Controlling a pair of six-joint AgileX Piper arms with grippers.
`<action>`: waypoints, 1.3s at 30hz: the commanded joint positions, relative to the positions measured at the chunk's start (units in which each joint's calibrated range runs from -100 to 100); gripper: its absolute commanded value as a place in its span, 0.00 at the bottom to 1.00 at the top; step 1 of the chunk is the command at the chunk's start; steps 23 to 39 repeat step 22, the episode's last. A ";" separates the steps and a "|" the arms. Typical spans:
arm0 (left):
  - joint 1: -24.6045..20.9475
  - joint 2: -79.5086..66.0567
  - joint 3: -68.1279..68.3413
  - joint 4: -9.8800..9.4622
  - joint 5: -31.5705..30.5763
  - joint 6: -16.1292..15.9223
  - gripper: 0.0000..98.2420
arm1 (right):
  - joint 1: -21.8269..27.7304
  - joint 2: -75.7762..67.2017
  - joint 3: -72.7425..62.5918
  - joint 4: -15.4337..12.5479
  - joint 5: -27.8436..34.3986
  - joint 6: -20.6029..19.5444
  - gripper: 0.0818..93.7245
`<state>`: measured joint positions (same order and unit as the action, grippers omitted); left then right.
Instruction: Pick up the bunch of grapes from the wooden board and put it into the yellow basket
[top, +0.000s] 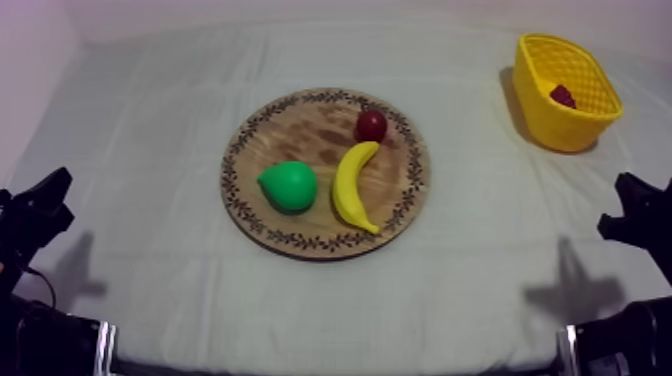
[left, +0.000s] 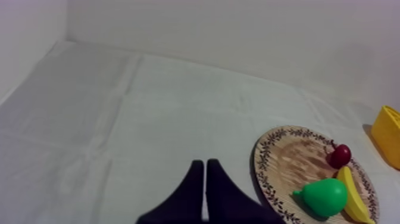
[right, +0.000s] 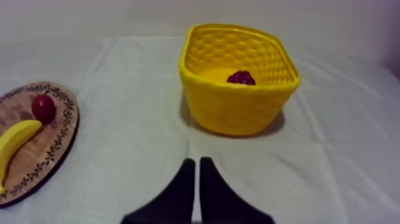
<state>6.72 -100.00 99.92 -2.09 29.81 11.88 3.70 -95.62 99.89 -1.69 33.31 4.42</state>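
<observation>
Grapes (right: 241, 77) are lying inside the yellow basket (right: 238, 113) straight ahead of the right end effector (right: 194, 162), which, like the left end effector (left: 205, 162), is sitting with fingers pressed together, so the task is looking done.

The top camera sits above the table's near edge and looks down at a slant over the grey-white cloth (top: 150, 150). It is far enough off to take in the round wooden board with a patterned rim (top: 310, 125) at centre frame and the yellow openwork basket (top: 560, 125) at upper right. The left wrist camera rides low behind the left gripper (left: 205, 162), facing the far wall (left: 238, 36). The right wrist camera, low behind the right gripper (right: 197, 159), faces the basket from near. Both wrist views share the board's part bearing the small red fruit (left: 340, 156) and the curved yellow banana (left: 355, 199).
</observation>
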 joint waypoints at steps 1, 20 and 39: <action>-0.03 0.00 -0.03 0.02 0.02 0.01 0.00 | -0.18 -0.07 0.00 0.08 0.27 0.92 0.01; -0.03 0.00 -0.03 0.02 0.02 0.01 0.00 | -2.77 -0.13 0.00 0.25 0.80 8.10 0.00; -0.03 0.00 -0.03 0.02 0.02 0.01 0.00 | -2.78 -0.13 0.00 0.25 0.80 8.10 0.00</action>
